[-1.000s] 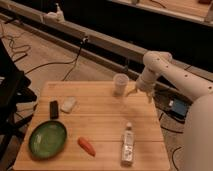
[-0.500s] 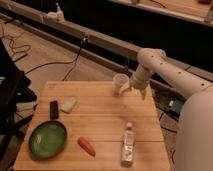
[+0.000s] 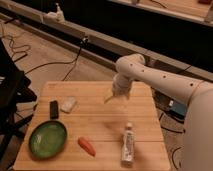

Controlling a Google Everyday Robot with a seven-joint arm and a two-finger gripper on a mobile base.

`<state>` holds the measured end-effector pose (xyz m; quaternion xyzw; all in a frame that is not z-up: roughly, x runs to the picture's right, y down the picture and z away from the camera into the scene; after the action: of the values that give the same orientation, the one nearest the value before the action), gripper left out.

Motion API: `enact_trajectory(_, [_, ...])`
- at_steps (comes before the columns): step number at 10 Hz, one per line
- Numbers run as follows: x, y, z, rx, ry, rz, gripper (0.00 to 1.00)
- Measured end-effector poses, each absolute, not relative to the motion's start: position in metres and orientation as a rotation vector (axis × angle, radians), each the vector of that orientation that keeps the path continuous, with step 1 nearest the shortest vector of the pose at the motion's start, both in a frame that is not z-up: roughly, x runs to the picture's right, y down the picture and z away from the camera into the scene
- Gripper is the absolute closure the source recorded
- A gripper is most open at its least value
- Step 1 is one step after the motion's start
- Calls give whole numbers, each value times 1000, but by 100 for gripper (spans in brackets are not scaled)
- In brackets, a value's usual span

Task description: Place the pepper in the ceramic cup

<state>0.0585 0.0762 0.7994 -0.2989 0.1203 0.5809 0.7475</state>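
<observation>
The pepper (image 3: 86,146) is a small orange-red tapered vegetable lying on the wooden table (image 3: 100,122) near its front edge, between the green plate and the bottle. My gripper (image 3: 111,96) hangs low over the far middle of the table, at the end of the white arm (image 3: 150,75) that reaches in from the right. It is well behind the pepper and apart from it. The ceramic cup does not show; the arm's wrist covers the far middle of the table.
A green plate (image 3: 47,139) sits at the front left. A clear white-capped bottle (image 3: 128,145) lies at the front right. A black block (image 3: 54,109) and a small white object (image 3: 68,104) lie at the left. Cables run over the floor behind.
The arm has swung left from the table's right edge, and the gripper now sits over the spot where the cup stood. The cup was visible earlier and is now covered.
</observation>
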Motion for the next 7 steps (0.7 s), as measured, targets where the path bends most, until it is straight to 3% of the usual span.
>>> enact_trajectory(5, [-16, 191, 750, -647, 248, 1014, 20])
enact_trajectory(7, [-20, 204, 744, -652, 251, 982, 20])
